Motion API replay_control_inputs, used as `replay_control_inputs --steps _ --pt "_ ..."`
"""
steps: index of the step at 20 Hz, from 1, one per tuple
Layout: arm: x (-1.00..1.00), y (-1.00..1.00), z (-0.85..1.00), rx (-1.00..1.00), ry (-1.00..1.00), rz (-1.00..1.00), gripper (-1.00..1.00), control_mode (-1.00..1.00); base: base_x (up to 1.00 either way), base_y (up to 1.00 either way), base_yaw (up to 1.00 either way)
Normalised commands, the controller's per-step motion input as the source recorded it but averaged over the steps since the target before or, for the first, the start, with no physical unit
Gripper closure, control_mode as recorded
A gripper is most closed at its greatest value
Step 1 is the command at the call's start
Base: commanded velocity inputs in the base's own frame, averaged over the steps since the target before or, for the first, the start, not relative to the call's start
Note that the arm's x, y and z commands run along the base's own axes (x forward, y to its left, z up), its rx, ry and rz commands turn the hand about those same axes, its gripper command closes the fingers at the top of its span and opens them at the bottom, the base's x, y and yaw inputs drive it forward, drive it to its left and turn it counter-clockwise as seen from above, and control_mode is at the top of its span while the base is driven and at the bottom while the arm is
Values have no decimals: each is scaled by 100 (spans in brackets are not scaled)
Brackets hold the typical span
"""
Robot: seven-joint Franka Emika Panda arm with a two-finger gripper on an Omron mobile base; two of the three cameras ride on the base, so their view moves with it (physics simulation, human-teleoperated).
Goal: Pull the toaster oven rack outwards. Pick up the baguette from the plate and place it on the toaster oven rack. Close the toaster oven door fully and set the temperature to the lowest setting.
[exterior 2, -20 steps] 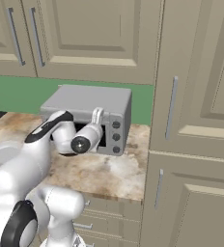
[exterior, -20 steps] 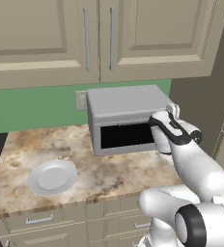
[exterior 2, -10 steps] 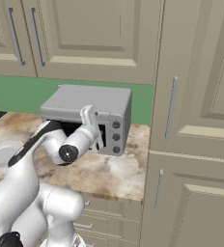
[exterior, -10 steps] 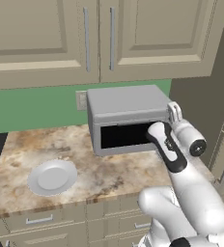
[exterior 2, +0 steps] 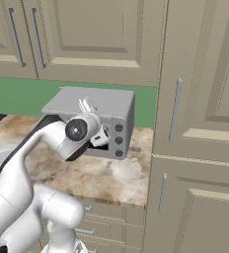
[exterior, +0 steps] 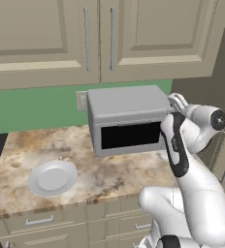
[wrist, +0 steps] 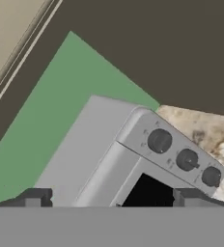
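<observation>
Hovering at toaster oven point(exterior: 129, 121) top right corner, pincer point(wrist: 111, 195) spread wide, holding nothing, three knobs point(wrist: 187, 159) just ahead — likely lining up for temperature dial. Door point(exterior: 131, 135) looks shut. Plate point(exterior: 52, 177) bare on surface point(exterior: 100, 174), well off to pincer's side; baguette unseen.

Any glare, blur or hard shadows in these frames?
Left base view: flat even light, no glare on the oven window, soft shading beside the plate. Right base view: sharp, no blur. Hand view: tilted, knobs crisp, claw tips open.
</observation>
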Motion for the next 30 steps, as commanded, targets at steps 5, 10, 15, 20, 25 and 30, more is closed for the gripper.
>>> replay_control_inputs --steps 5,10,15,20,25,30 --pt "-8 0 -11 -9 29 15 -100 -100 0 0 0" --pt "-23 0 -64 -10 -3 11 -100 -100 0 0 0" --pt "-1 -2 -27 -17 -7 7 -100 -100 0 0 0" --pt "0 -4 -2 -27 -5 1 -100 -100 0 0 0" --pt "0 -16 -15 -28 0 1 -100 -100 0 0 0" --pt "7 -21 -23 -16 14 4 -100 -100 0 0 0"
